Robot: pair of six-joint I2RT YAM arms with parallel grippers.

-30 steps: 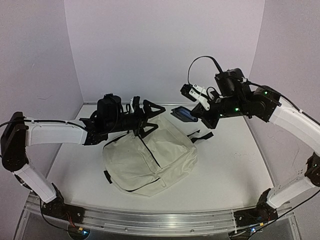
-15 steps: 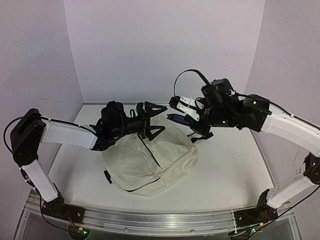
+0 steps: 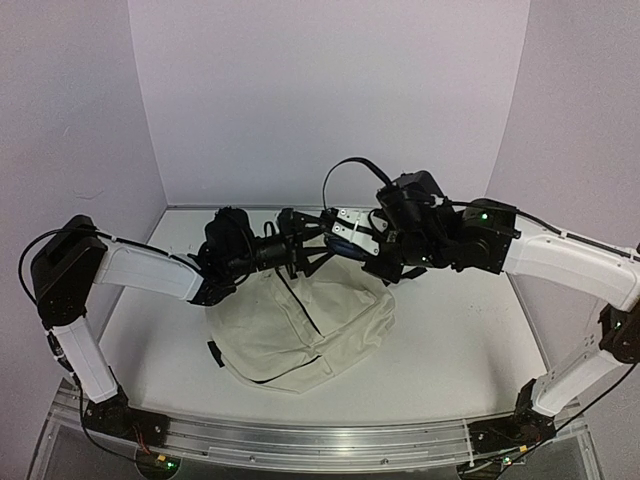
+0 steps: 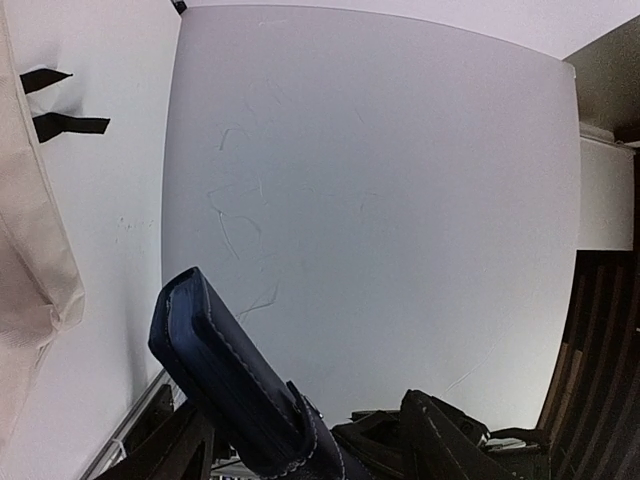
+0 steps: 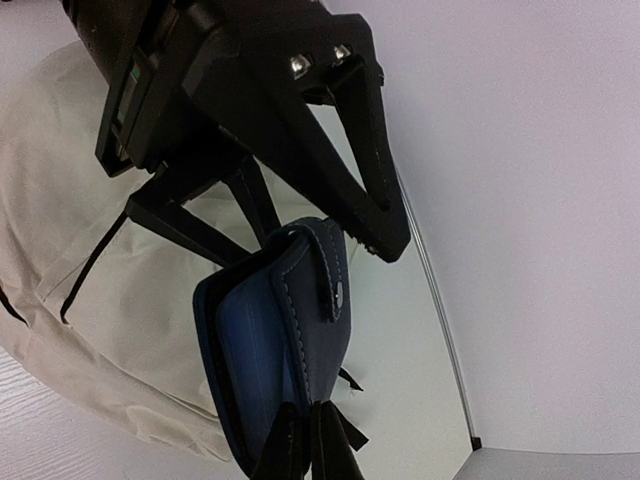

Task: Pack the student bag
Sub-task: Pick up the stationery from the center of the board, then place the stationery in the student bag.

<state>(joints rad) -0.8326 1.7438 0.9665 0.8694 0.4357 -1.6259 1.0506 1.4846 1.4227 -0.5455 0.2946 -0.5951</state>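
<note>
The student bag (image 3: 300, 320), cream fabric with a black zip line, lies flat on the table; it also shows in the left wrist view (image 4: 30, 250) and the right wrist view (image 5: 60, 200). Above its far edge my right gripper (image 3: 365, 245) (image 5: 305, 432) is shut on the bottom edge of a navy blue pouch (image 3: 342, 243) (image 5: 270, 350). My left gripper (image 3: 318, 240) (image 4: 305, 410) stands open around the pouch's (image 4: 230, 380) other end. One finger lies against the pouch and a gap shows at the other finger.
The bag's black straps (image 3: 405, 270) (image 4: 60, 125) trail on the white table (image 3: 460, 330) at its far right. Pale walls close in the back and both sides. Both arms meet over the bag's far edge.
The right arm carried the navy pouch left and down to the left gripper. The left gripper reached right, and its jaws narrowed around the pouch.
</note>
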